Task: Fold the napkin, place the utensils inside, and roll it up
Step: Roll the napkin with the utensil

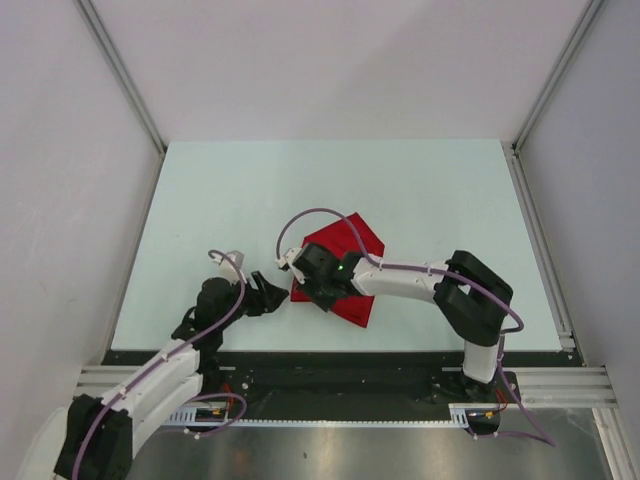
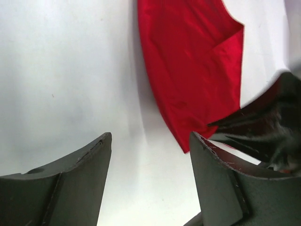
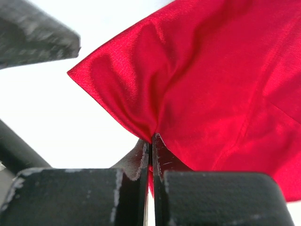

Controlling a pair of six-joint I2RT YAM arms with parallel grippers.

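Between the right jaws, the glossy red napkin (image 3: pixel 211 89) puckers.

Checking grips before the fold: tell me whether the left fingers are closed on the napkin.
No: the left fingers stand wide apart, pinching nothing; the napkin lies just ahead of them.

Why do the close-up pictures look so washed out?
Right wrist view: the table is blown out white, the napkin pinched in the right tool sharp. Left wrist view: soft shadow along the napkin's edge. Top view: even light.
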